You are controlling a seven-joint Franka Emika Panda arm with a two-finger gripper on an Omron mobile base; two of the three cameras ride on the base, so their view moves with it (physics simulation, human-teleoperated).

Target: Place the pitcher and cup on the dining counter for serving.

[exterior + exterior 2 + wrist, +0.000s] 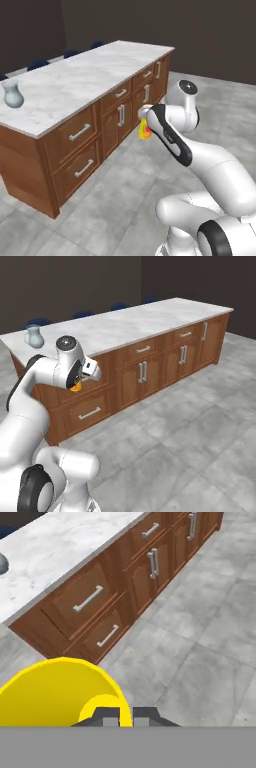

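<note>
the gripper (119, 714) is clenched on the rim of the cup (60, 692), held above the floor (200, 662) beside the drawers. the pitcher (12, 94) stands upright on the dining counter (75, 85), at 10 o'clock in the left base view, well apart from the cup.

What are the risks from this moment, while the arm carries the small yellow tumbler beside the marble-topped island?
1. The small yellow tumbler hangs higher than the white marble top of the wooden island; if the arm sinks too low while moving in, the tumbler may hit the brown drawer fronts.
2. The gripper appears to pinch just the tumbler's rim, so it might slip.
3. The pale blue-grey glass pitcher stands near the island's corner; a wide swing might knock it off.
</note>
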